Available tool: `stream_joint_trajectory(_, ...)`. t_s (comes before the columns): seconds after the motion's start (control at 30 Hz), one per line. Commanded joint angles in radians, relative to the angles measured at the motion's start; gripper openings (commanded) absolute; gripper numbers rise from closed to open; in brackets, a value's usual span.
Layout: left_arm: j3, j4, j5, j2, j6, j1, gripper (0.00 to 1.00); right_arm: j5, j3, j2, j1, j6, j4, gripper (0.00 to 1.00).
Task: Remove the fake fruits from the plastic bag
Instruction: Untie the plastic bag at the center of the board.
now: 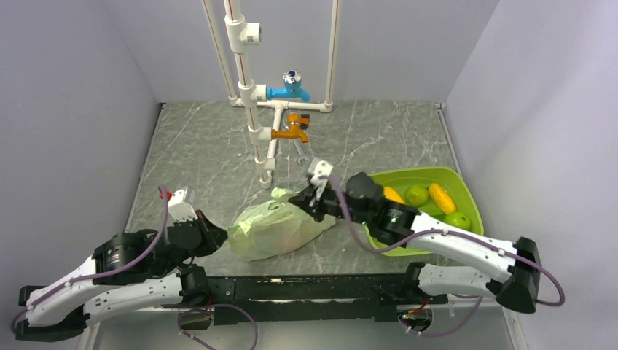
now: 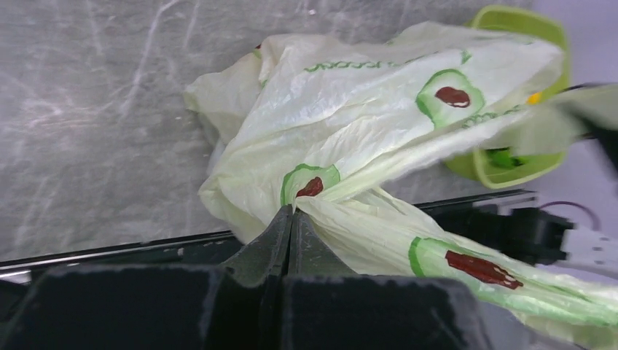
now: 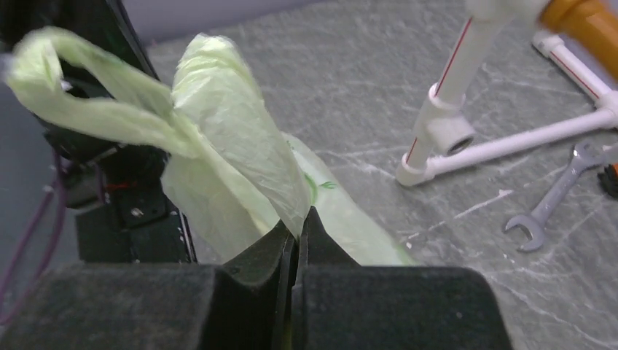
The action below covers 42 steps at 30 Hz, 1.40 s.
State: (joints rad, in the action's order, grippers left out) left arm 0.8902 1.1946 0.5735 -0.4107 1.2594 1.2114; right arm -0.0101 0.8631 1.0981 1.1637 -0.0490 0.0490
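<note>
The pale green plastic bag (image 1: 275,227) lies near the table's front edge, between my arms. It fills the left wrist view (image 2: 379,109) and shows in the right wrist view (image 3: 226,124). My left gripper (image 1: 218,235) is shut on the bag's left end (image 2: 293,210). My right gripper (image 1: 304,200) is shut on a fold at the bag's upper right (image 3: 297,227). Fake fruits lie in the lime-green tray (image 1: 458,182): a yellow one (image 1: 442,197), an orange-yellow one (image 1: 392,194) and two green ones (image 1: 417,195). Whether any fruit is inside the bag is hidden.
A white pipe frame (image 1: 251,109) with a blue tap (image 1: 290,89) and an orange tap (image 1: 291,131) stands at the back middle. A wrench (image 3: 554,197) lies beside the frame. Grey walls close in left, right and back.
</note>
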Motion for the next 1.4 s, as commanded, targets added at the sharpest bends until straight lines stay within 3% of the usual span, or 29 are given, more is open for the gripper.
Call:
stream_joint_trajectory(0.0, 0.032, 0.127, 0.021, -0.053, -0.040, -0.003, 0.00, 0.533, 0.019, -0.068, -0.138, 0.156, -0.027, 0.00)
stream_joint_trajectory(0.1, 0.058, 0.123, 0.019, -0.085, -0.070, -0.002, 0.00, 0.656, 0.026, -0.056, -0.166, 0.211, -0.012, 0.00)
stream_joint_trajectory(0.17, 0.092, 0.098, -0.002, -0.105, -0.123, -0.002, 0.02, 0.639, 0.032, -0.046, -0.172, 0.219, -0.025, 0.00)
stream_joint_trajectory(0.23, 0.141, 0.105, -0.029, -0.127, -0.165, -0.003, 0.23, 0.614, 0.036, -0.042, -0.179, 0.227, -0.024, 0.00)
stream_joint_trajectory(0.33, 0.228, 0.108, -0.086, -0.150, -0.246, -0.003, 0.76, 0.534, 0.040, -0.043, -0.184, 0.242, -0.018, 0.00)
stream_joint_trajectory(0.4, 0.271, 0.069, -0.159, -0.160, -0.341, -0.003, 0.97, 0.508, 0.045, -0.037, -0.188, 0.242, -0.021, 0.00)
stream_joint_trajectory(0.6, 0.427, 0.038, -0.306, -0.319, -0.599, -0.003, 1.00, 0.399, 0.037, -0.029, -0.197, 0.284, -0.014, 0.00)
stream_joint_trajectory(0.77, 0.524, 0.113, -0.208, -0.544, -0.772, 0.003, 0.99, 0.409, 0.027, -0.027, -0.200, 0.321, 0.005, 0.00)
stream_joint_trajectory(0.83, 0.528, 0.070, -0.208, -0.566, -0.864, 0.008, 0.99, 0.402, 0.028, -0.027, -0.200, 0.320, 0.001, 0.00)
stream_joint_trajectory(1.0, 0.446, -0.189, -0.470, -0.473, -1.058, 0.011, 0.99, 0.389, 0.042, -0.029, -0.202, 0.309, -0.018, 0.00)
stream_joint_trajectory(1.1, 0.413, -0.258, -0.581, -0.433, -1.082, 0.011, 1.00, 0.385, 0.042, -0.028, -0.205, 0.306, -0.022, 0.00)
stream_joint_trajectory(1.17, 0.410, -0.251, -0.577, -0.429, -1.045, 0.011, 0.99, 0.387, 0.039, -0.028, -0.204, 0.309, -0.020, 0.00)
stream_joint_trajectory(1.37, 0.500, -0.020, -0.294, -0.498, -0.762, 0.012, 0.99, 0.385, 0.037, -0.013, -0.205, 0.312, -0.025, 0.00)
